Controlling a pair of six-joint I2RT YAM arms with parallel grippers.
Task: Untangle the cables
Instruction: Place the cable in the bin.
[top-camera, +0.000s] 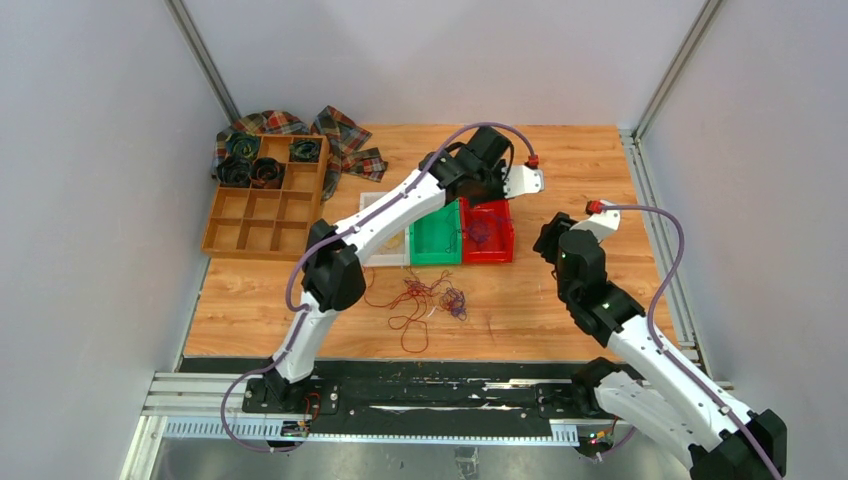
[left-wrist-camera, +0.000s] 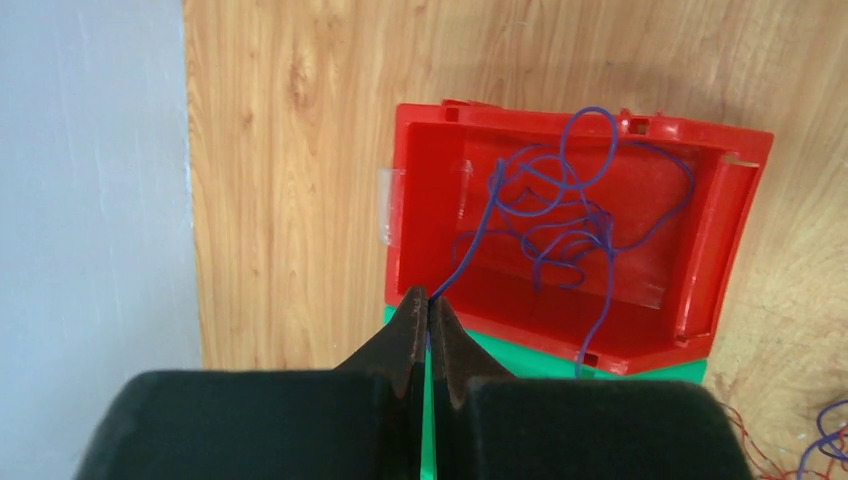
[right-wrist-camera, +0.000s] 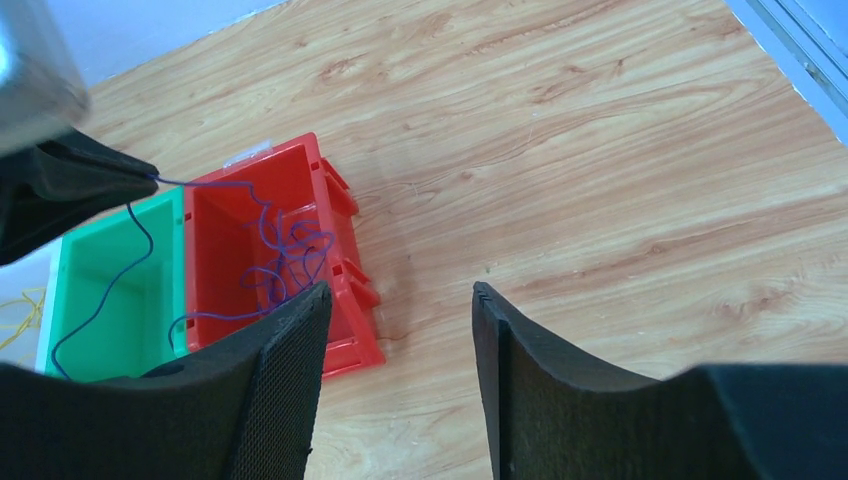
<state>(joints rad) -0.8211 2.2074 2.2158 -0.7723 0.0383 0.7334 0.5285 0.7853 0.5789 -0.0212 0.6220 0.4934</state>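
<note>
The left gripper (left-wrist-camera: 428, 300) clenches 1 thin purple wire (left-wrist-camera: 598, 222) that loops ahead of its jaws inside the red plastic bin (left-wrist-camera: 735, 215). The right gripper (right-wrist-camera: 400, 295) stands released, empty. The tangled wire clump (top-camera: 425, 300) lies well behind the left jaws.

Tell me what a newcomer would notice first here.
The left gripper is pinched shut on a purple cable that trails into the red bin beside the green bin. Nearer the arm bases, a loose tangle of red and purple cables sprawls on the wooden table.

Cables (top-camera: 430, 293) before bins (top-camera: 487, 257), apparently apart
</note>
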